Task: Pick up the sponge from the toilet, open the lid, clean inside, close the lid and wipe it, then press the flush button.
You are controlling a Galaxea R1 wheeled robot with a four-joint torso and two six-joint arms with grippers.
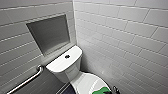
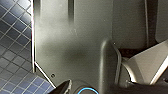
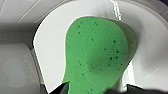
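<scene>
The right claw (image 1: 110, 91) is open at one edge of the sponge, which lies against the closed lid (image 1: 83, 83) of the toilet (image 1: 65, 65). The claw isn't gripping it, so hard rubbing could fold the sponge and push it away.

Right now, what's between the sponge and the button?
Nothing sits there. In the head view, the stretch from the button to the sponge is bare white tank top, then bare lid.

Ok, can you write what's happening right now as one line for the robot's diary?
right claw: open at sponge | sponge: over lid | lid: shut | flush button: nothing touching it
</scene>
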